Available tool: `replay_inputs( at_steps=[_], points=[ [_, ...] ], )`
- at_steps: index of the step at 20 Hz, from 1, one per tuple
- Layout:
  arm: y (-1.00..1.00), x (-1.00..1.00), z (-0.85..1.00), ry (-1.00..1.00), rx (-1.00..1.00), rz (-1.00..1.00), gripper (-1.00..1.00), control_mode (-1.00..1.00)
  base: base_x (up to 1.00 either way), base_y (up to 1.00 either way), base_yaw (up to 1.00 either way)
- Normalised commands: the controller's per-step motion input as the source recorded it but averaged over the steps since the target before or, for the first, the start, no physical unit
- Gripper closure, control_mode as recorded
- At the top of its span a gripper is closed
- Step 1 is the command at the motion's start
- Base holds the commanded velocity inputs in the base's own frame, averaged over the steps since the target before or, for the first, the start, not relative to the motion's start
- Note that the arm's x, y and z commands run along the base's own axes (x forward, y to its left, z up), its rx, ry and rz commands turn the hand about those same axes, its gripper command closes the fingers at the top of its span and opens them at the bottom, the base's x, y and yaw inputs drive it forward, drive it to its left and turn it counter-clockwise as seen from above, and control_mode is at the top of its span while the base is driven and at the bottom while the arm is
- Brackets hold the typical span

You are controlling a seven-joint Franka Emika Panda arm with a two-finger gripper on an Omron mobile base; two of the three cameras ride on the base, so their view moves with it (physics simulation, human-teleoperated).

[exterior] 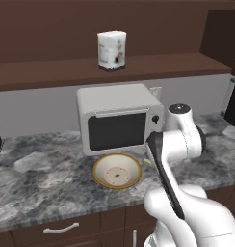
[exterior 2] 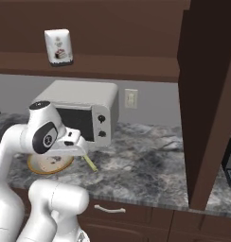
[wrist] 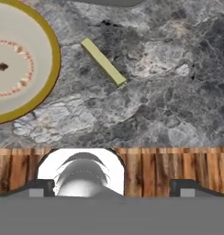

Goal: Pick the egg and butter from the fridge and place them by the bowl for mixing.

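Observation:
The butter (wrist: 103,62), a thin pale yellow-green stick, lies flat on the marble counter just right of the bowl (wrist: 53,59). It also shows beside the bowl (exterior 2: 44,165) as the pale butter (exterior 2: 90,163). The cream bowl (exterior: 98,167) with its tan rim sits in front of the microwave. My gripper (wrist: 112,190) hangs above the counter's front edge, a little nearer than the butter. It is open, with its fingertips (wrist: 40,188) wide apart and nothing between them. The hand (exterior 2: 72,143) hovers short of the butter. The egg and the fridge are out of view.
A grey microwave (exterior: 119,118) stands against the wall behind the bowl. A white canister (exterior: 111,48) sits on the dark shelf above. A tall dark cabinet panel (exterior 2: 209,94) bounds the counter on the right. Drawers with pale handles (exterior 2: 109,209) run below.

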Motion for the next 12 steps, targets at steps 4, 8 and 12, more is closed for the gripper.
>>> replay_inputs(
  at_steps=[4,8,12],
  points=[
    [0.00,-0.57,0.21,-0.02,0.12,0.00,-1.00,-1.00,0.00,0.00,0.00],
    [0.01,-0.89,0.09,-0.02,0.06,0.00,-1.00,-1.00,0.00,0.00,0.00],
    [0.06,-0.27,0.00,0.00,0.00,0.00,-1.00,-1.00,0.00,0.00,0.00]
  ],
)
